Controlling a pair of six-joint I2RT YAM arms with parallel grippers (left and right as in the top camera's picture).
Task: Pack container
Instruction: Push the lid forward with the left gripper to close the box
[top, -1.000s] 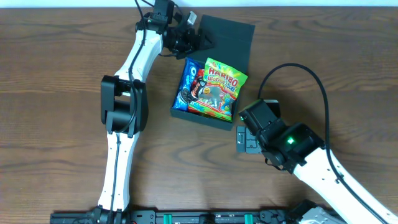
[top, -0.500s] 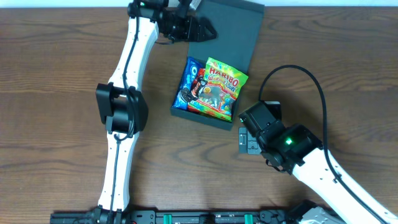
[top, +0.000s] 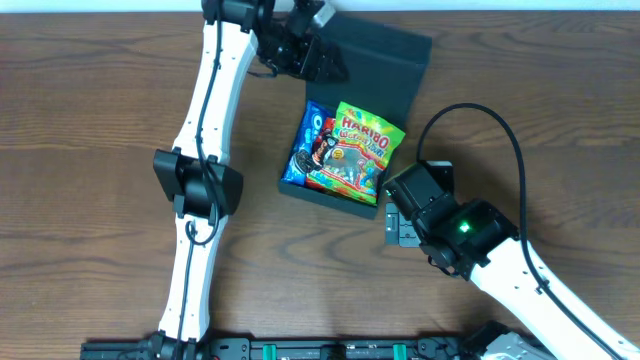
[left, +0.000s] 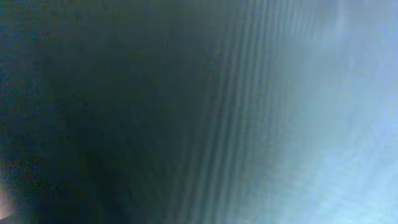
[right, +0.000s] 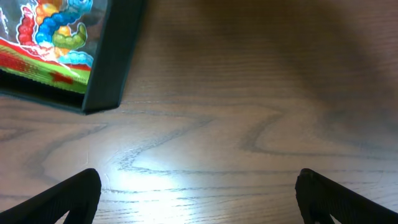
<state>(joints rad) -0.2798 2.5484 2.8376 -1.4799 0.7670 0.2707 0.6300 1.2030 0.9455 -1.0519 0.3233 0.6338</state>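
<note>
The dark teal container (top: 330, 196) stands open at the table's middle, with a Haribo gummy bag (top: 362, 150) and a blue snack packet (top: 308, 140) inside. Its hinged lid (top: 385, 65) is tilted up at the far side. My left gripper (top: 322, 62) is at the lid's left edge and appears shut on it. The left wrist view shows only a blurred dark teal surface (left: 124, 112), with no fingers visible. My right gripper (top: 400, 228) is open and empty over bare wood (right: 199, 193), just right of the container's near corner (right: 115, 56). The gummy bag (right: 50, 37) shows there too.
The wooden table (top: 90, 130) extends to the left and right of the container. My left arm's white links (top: 200, 130) run along the left of the container. A black cable (top: 490, 120) arcs above my right arm.
My left gripper has moved up with the lid's edge, raising the lid. The container has shifted slightly right. The right arm has hardly moved.
</note>
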